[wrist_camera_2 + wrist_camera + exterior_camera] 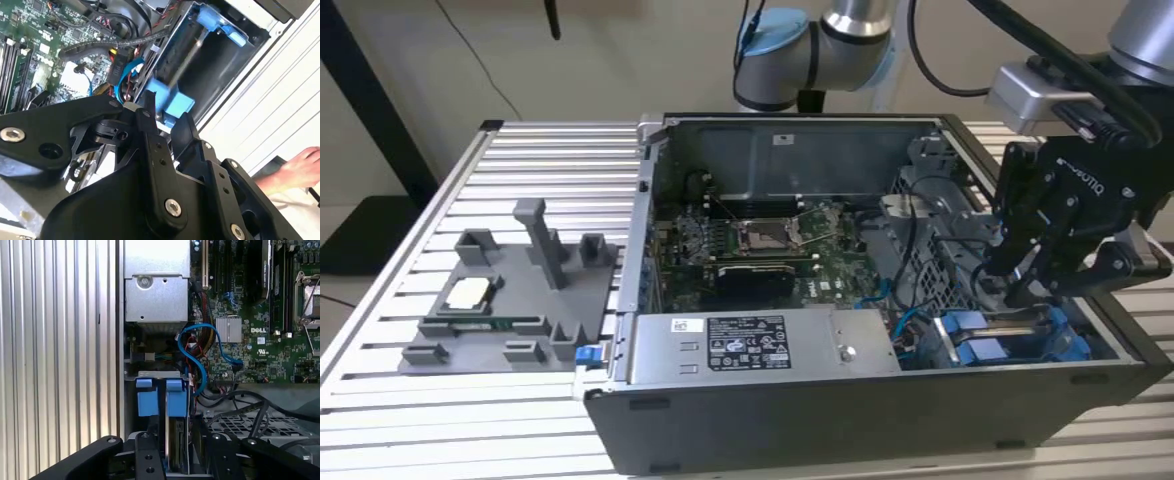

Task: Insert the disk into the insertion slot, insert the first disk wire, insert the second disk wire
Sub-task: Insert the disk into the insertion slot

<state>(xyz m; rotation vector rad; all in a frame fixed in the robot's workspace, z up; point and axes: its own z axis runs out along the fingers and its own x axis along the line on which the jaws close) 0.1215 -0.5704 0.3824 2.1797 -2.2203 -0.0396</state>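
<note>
Claw astride the disk, grip unclear; ribbed aluminium table, beige wall behind.

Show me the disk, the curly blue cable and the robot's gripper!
disk (176, 402): first wrist view, on its blue carrier frame.
blue cable (200, 326): first wrist view, on the top of its loop.
gripper (1023, 292): exterior view, at its lower end.

The disk sits inside the case beside the power supply.
</note>
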